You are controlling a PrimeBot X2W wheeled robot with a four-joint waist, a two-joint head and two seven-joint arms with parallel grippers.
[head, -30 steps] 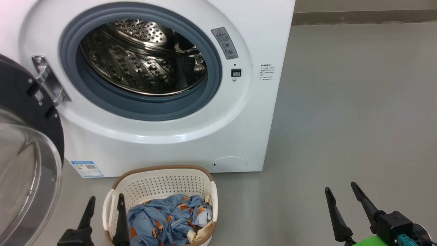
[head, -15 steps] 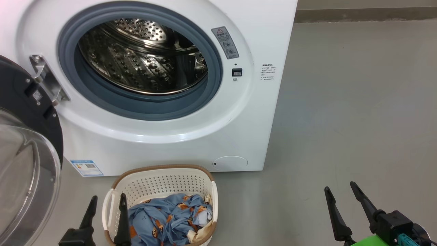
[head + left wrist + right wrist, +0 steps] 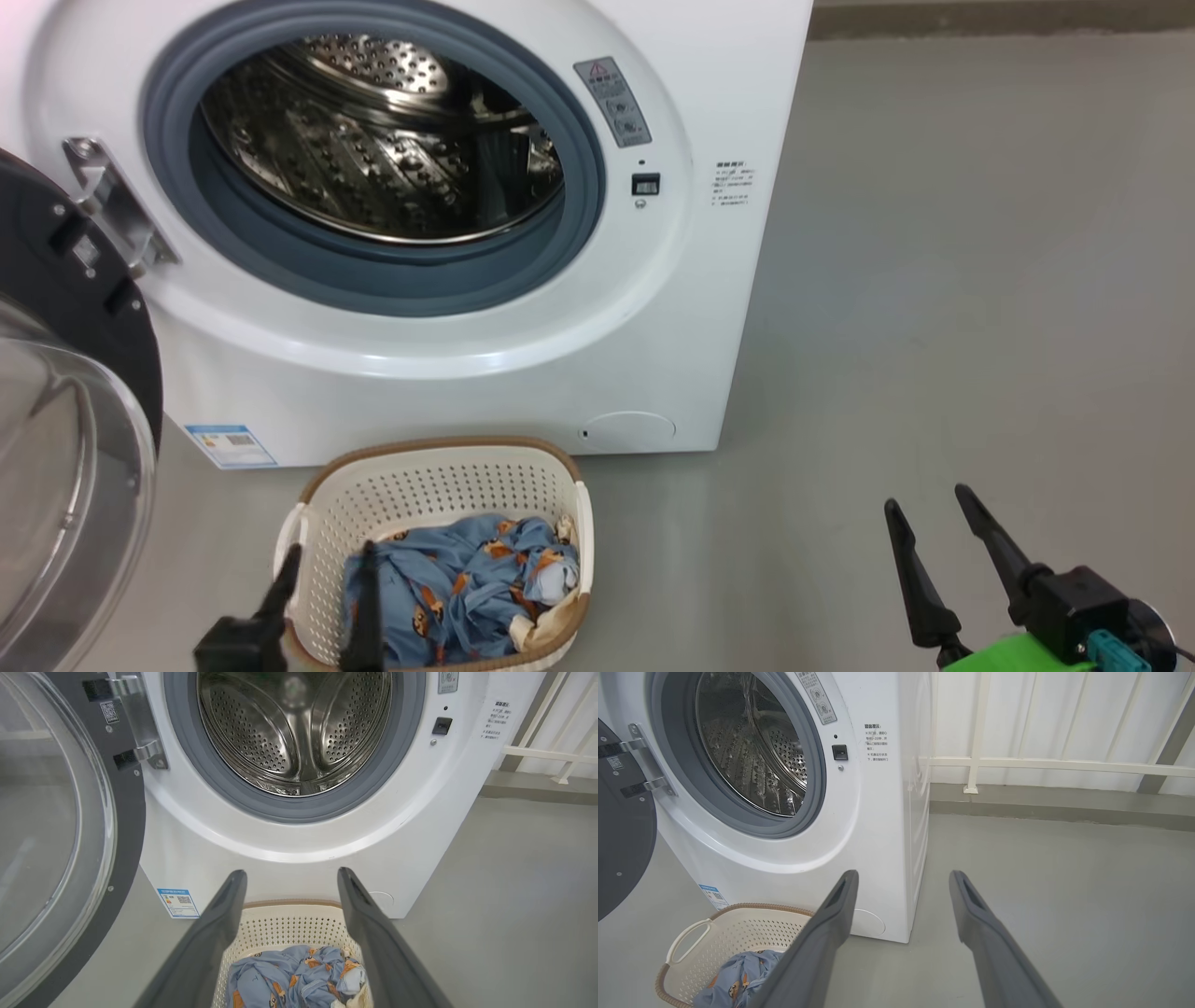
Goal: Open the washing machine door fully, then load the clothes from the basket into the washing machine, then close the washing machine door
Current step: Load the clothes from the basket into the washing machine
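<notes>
- The left gripper (image 3: 332, 553) is hovering over the left end of the basket (image 3: 439, 446), its fingers pointing toward the washing machine (image 3: 709, 308). They are spread wide and holding nothing.
- In the left wrist view, the left gripper (image 3: 290, 873) is framing the basket's far rim between its two dark fingers, with the clothes (image 3: 299, 975) lying below them. Whether a finger is touching the fabric cannot be told.
- The right gripper (image 3: 926, 497) is hanging over bare floor (image 3: 934, 327), well apart from the basket. Its fingers are parted and gripping nothing.
- The washing machine door (image 3: 56, 280) is standing swung open at the machine's left, baring the steel drum (image 3: 373, 159).
- The basket is sitting on the floor just in front of the machine, with the clothes (image 3: 457, 588) bunched inside it.
</notes>
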